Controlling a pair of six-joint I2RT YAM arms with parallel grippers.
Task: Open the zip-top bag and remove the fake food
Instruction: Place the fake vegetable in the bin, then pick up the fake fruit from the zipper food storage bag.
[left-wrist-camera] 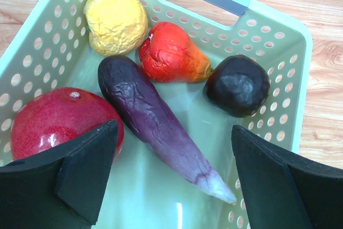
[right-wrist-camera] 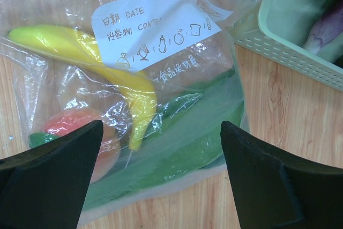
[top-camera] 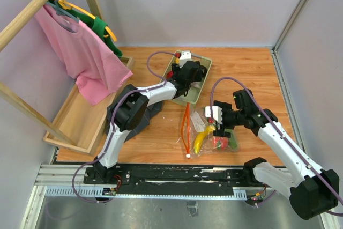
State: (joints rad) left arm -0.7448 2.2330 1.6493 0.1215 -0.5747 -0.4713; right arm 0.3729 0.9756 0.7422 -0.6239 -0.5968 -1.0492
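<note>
Tray (left-wrist-camera: 300, 30): one, pale green.
Bag (right-wrist-camera: 214, 105): one, clear, lying flat just beside the tray's near side, directly beneath the right pincer (right-wrist-camera: 161, 127).
Right pincer: spread, empty.
Left pincer (left-wrist-camera: 174, 138): spread, empty, over the tray.
Tray contents: five pieces. They are a red ball (left-wrist-camera: 53, 122), an aubergine (left-wrist-camera: 150, 116), an orange-red pear (left-wrist-camera: 171, 52), a yellow lump (left-wrist-camera: 115, 22) and a dark ball (left-wrist-camera: 238, 84).
Bag contents: three seen. They are a banana (right-wrist-camera: 107, 63), a green stalk (right-wrist-camera: 198, 111) and a peach-red fruit (right-wrist-camera: 75, 124).
Label (right-wrist-camera: 155, 30): white, reads "DATE" and "CONTE" beside Korean characters.

On the white label (right-wrist-camera: 155, 28) of the zip-top bag (right-wrist-camera: 214, 65), "날짜 DATE" is read on the first line and Korean characters with "CONTE", cut off by a crease, on the second. Small food pictograms are drawn beneath. Fainter characters printed below are only partly legible.
</note>
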